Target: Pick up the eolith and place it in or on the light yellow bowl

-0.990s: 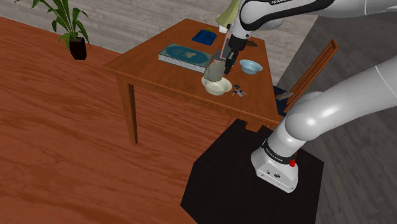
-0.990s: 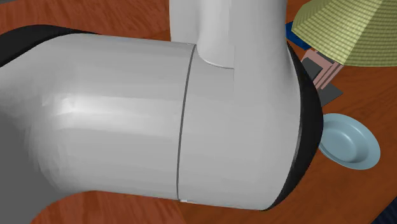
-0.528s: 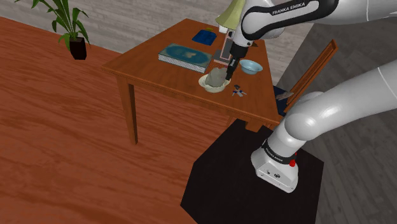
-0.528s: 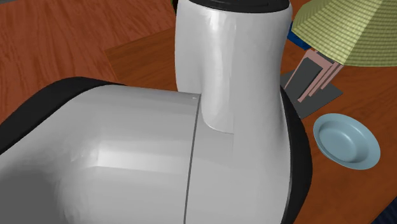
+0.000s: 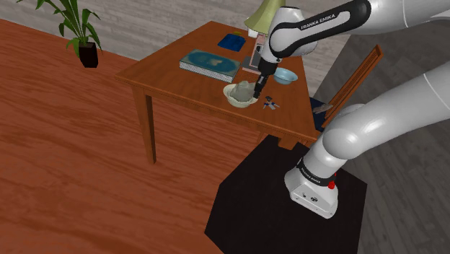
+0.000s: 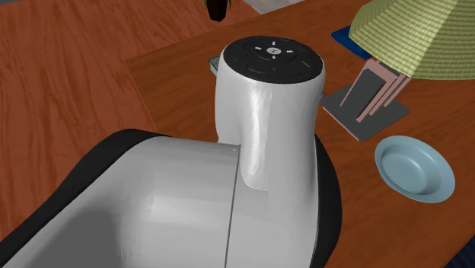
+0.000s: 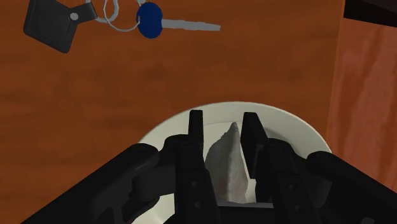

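Clasping grey eolith (image 7: 227,162) w/ hand (image 7: 222,124) over pale bowl (image 7: 299,130).

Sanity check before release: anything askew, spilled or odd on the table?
Nothing stands out. The grey stone is clasped in the gripper over the pale bowl; the keys lie flat on the table beside it, nothing spilled.

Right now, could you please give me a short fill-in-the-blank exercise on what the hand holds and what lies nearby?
The stone clasped in the hand is ____. Beneath it is the pale bowl, standing on the ____. The key nearby has a ____ head.
Missing words: grey; table; blue.
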`<state>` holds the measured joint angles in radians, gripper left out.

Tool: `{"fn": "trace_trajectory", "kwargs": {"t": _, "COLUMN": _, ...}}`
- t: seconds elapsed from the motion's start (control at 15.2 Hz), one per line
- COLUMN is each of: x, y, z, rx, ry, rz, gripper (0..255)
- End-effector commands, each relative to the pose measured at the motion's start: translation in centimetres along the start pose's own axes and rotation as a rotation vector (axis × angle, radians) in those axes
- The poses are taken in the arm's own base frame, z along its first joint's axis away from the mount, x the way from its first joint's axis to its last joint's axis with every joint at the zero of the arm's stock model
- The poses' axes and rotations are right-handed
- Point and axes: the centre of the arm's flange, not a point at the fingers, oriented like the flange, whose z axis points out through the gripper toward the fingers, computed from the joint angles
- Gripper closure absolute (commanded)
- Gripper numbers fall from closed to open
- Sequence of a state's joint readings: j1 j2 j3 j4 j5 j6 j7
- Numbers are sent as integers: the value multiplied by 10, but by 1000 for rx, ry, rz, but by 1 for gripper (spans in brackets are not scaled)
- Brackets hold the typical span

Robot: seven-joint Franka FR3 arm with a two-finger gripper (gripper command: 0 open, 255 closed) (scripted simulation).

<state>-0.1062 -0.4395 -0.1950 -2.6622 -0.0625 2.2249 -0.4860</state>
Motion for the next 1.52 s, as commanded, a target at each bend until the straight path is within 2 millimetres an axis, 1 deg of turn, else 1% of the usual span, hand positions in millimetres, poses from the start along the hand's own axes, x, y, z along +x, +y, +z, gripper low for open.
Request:
{"fn": "trace_trajectory", "kwargs": {"t": 0.0, "x": 1, "y": -1, "z": 3, "rx": 0, "ry": 0, "rz": 0, "gripper": 255}}
{"fn": "trace_trajectory", "kwargs": {"t": 0.33, "x": 1, "y": -1, "z": 3, "rx": 0, "ry": 0, "rz": 0, "gripper": 255}}
{"fn": "trace_trajectory", "kwargs": {"t": 0.4, "x": 1, "y": -1, "z": 3, "rx": 0, "ry": 0, "rz": 0, "gripper": 0}}
{"fn": "trace_trajectory", "kwargs": {"t": 0.73, "x": 1, "y": -1, "z": 3, "rx": 0, "ry": 0, "rz": 0, "gripper": 0}}
{"fn": "trace_trajectory", "kwargs": {"t": 0.92, "x": 1, "y": -1, "z": -36, "rx": 0, "ry": 0, "rz": 0, "gripper": 0}}
{"fn": "trace_trajectory", "kwargs": {"t": 0.99, "x": 1, "y": -1, "z": -47, "rx": 0, "ry": 0, "rz": 0, "gripper": 0}}
{"fn": "trace_trajectory", "kwargs": {"t": 1.45, "x": 1, "y": -1, "z": -47, "rx": 0, "ry": 0, "rz": 0, "gripper": 0}}
